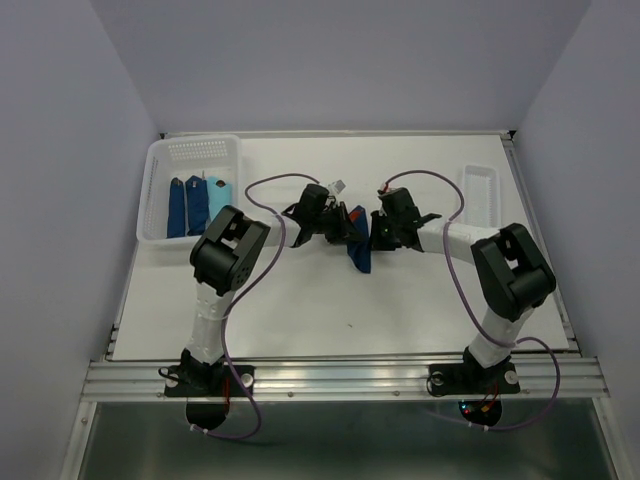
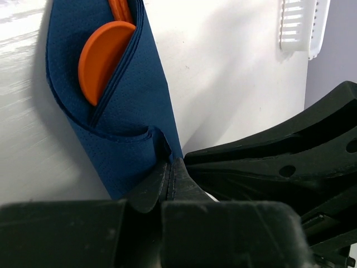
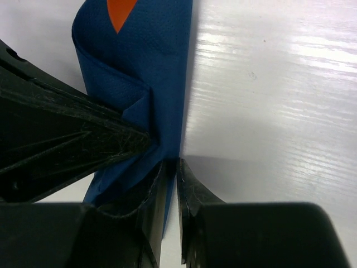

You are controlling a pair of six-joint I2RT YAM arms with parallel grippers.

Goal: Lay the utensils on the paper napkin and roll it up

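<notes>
The paper napkin (image 1: 358, 252) lies mid-frame in the top view on the table (image 1: 300, 305). It is folded around an orange utensil (image 2: 103, 53), whose rounded end shows at the upper left of the left wrist view. The left gripper (image 2: 170, 170) is closed, pinching a fold of the napkin. The right gripper (image 3: 173, 167), all but closed, nips the napkin's edge. A white basket (image 1: 160, 170) sits at the upper left of the top view.

White table (image 1: 330, 300) bears paper napkin (image 1: 359, 256), basket (image 1: 195, 149) and tray (image 1: 481, 196).
</notes>
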